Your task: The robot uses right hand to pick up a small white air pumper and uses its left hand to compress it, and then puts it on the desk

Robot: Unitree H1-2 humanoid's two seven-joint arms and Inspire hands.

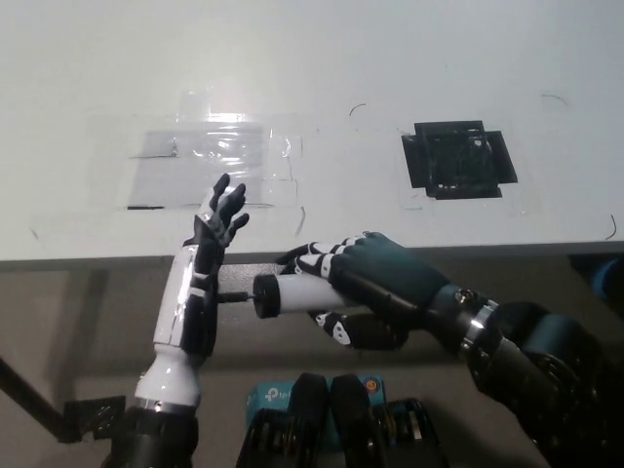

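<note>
Compressing is the step in hand: the black right hand (366, 292) has its fingers (322, 255) clenched around the white air pumper (297, 295), held below the worktop (322, 117) edge. Against the short rod showing beyond them, the white left hand (195, 297) presses, fingers spread, gripping nothing. Next comes, I judge, finishing the stroke, then setting the pumper on the worktop.

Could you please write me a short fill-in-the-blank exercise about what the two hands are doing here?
1. The air pumper is held in the robot's ____ hand.
2. The left hand presses flat against the pumper's ____.
3. The black square patch lies on the ____.
Missing words: right; rod end; desk.
</note>
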